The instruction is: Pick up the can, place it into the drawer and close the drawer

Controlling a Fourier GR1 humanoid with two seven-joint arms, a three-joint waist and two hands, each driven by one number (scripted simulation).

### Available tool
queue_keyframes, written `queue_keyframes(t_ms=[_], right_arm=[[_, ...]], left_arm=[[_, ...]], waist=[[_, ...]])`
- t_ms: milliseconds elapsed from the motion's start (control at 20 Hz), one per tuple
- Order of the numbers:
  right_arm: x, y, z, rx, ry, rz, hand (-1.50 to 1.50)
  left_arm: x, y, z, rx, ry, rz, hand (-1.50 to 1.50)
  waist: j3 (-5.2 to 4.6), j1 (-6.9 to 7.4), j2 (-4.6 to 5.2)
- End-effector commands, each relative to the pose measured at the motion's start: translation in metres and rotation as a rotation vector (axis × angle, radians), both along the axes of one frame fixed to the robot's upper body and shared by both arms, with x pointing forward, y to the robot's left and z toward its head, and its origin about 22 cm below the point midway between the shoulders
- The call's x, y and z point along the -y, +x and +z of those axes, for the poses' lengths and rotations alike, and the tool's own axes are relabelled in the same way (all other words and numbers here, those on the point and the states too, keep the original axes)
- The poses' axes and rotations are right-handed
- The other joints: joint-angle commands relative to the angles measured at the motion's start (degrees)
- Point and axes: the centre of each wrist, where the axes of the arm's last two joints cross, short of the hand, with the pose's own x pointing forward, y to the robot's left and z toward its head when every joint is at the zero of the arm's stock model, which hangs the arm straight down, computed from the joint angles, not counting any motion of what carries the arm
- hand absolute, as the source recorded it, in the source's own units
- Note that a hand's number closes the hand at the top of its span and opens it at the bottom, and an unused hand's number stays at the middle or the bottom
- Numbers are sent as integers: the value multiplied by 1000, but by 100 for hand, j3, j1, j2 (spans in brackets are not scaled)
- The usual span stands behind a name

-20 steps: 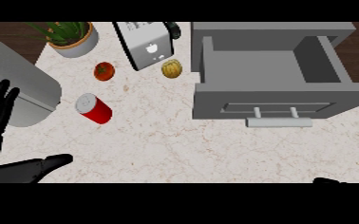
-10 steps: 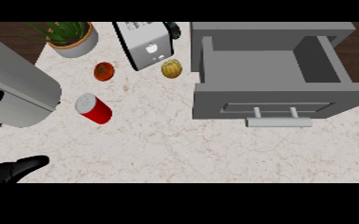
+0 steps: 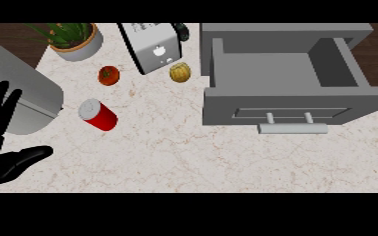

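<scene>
Can (image 3: 98, 115): red body, grey top, on counter (image 3: 184, 155).
Drawer (image 3: 280, 102) open, bare grey floor showing; pot (image 3: 74, 49) holds plant (image 3: 63, 30). L hand (image 3: 18, 162) at left edge, fingers straight, nothing held.

Black left hand (image 3: 18, 164)

You see your left hand (image 3: 16, 163) at the view's 8 o'clock edge. It is open, with fingers (image 3: 9, 106) straight toward 12 o'clock and the thumb spread toward 2 o'clock.
</scene>
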Motion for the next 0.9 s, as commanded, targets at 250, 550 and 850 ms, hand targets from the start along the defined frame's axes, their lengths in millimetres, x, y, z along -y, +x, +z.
queue_keyframes(t_ms=[250,550,850], right_arm=[[13,-12,3,-18,9,4,-150],[33,-33,3,4,3,12,-150],[46,-17,14,8,18,-16,-150]], left_arm=[[-8,48,-44,-52,-61,9,-150],[13,52,-61,-58,-31,17,-150],[-1,58,-92,-93,-3,29,-150]], waist=[[-3,-22,10],[-1,-14,3],[-2,5,6]])
